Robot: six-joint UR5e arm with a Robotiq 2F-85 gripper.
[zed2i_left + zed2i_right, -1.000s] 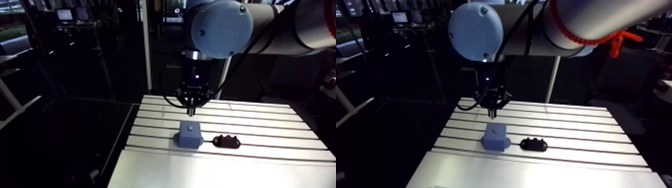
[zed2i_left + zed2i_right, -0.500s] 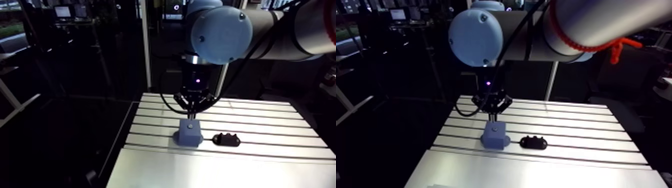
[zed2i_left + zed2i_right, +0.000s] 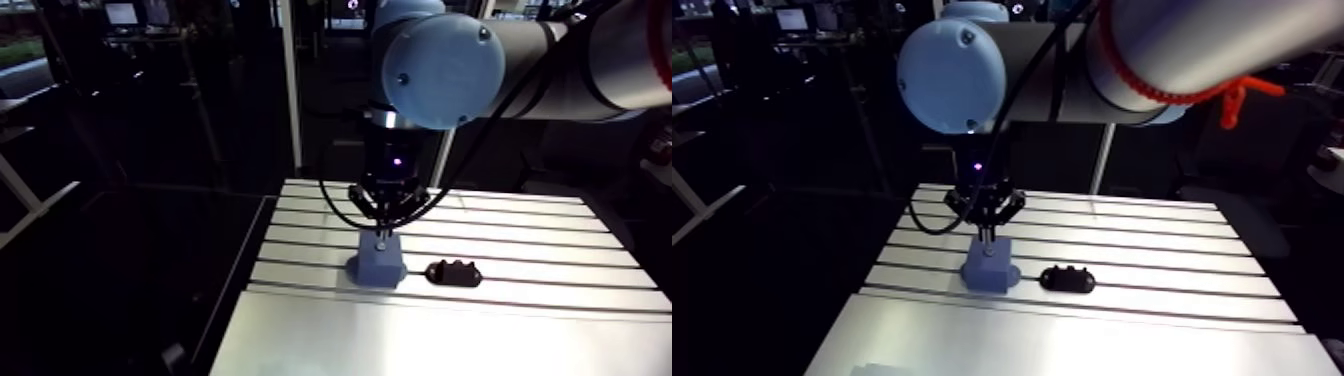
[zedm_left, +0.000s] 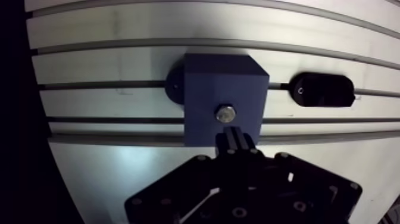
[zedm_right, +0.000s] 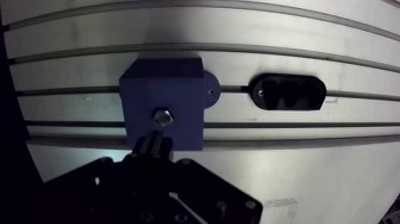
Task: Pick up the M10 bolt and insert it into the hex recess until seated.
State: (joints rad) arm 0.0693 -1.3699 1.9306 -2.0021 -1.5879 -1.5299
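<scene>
No text, label or number can be read. The dark-blue plastic block (image 4: pixel 223 89), the black oval plastic piece (image 4: pixel 321 90) at its 3 o'clock and the slotted aluminium surface (image 4: pixel 113 173) show no legible marks.

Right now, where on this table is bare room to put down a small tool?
Free: the wide plain strip of the table in front of the blue block and black holder; also the slotted rows beyond the holder. Crowded: over the block, where the claw hangs.
</scene>
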